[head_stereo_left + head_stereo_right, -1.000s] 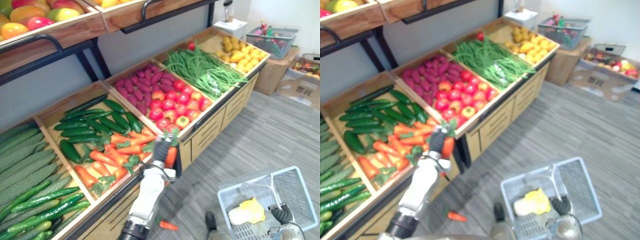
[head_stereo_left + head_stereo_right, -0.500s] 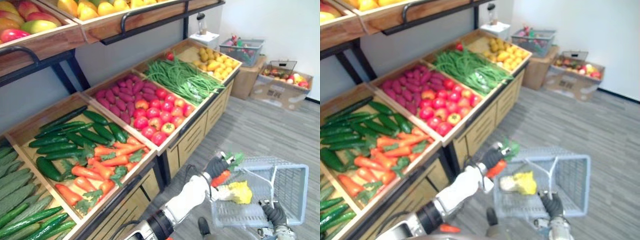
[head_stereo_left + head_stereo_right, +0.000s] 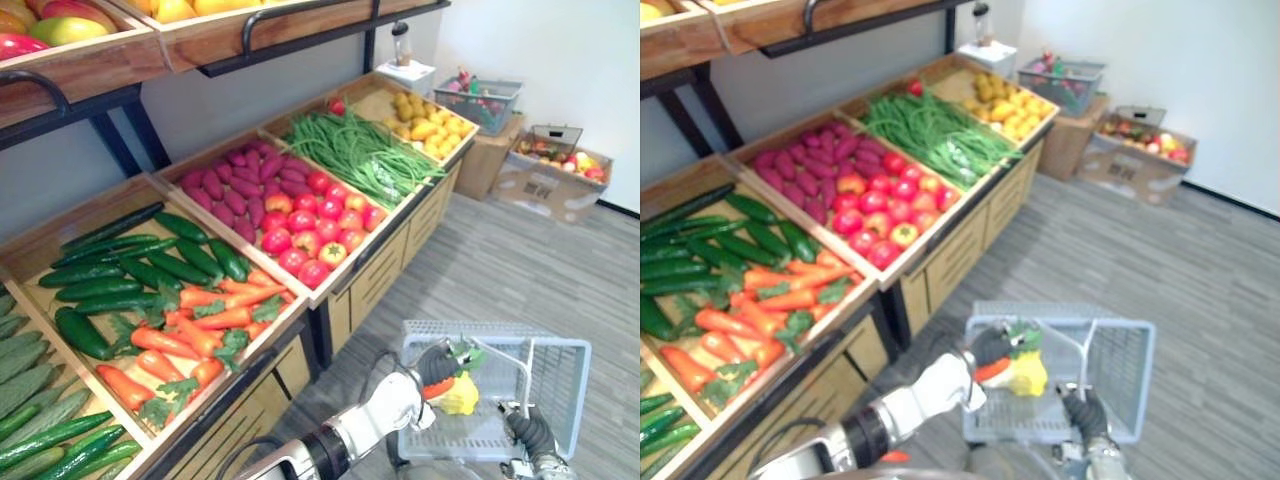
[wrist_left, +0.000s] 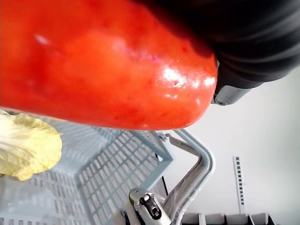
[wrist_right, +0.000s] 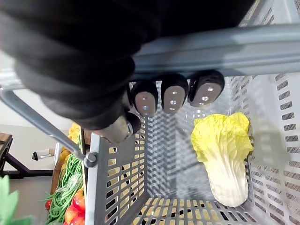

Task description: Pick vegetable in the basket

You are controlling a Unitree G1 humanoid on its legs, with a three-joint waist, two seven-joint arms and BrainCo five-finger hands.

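My left hand (image 3: 434,364) is shut on an orange carrot (image 4: 103,61) with a green leafy top (image 3: 462,357). It holds the carrot just inside the left side of the grey plastic basket (image 3: 505,336), right above a yellow cabbage (image 3: 459,396) lying on the basket's floor. The left wrist view has the carrot up close, with the cabbage (image 4: 28,145) and the basket's mesh wall (image 4: 122,164) beneath it. My right hand (image 3: 527,431) is shut on the basket's handle (image 5: 211,49), its fingers (image 5: 171,96) curled round the bar above the cabbage (image 5: 225,154).
To the left runs a wooden produce stand holding carrots (image 3: 190,330), cucumbers (image 3: 150,262), tomatoes (image 3: 320,220), purple tubers (image 3: 235,175) and green beans (image 3: 360,150). Cardboard boxes (image 3: 550,175) and another grey basket (image 3: 478,95) stand at the back right. Grey plank floor (image 3: 520,270) lies beyond the basket.
My left hand has carried the carrot from the front edge of the carrot bin across to the basket and lowered it in over the cabbage. The camera has swung toward the basket.
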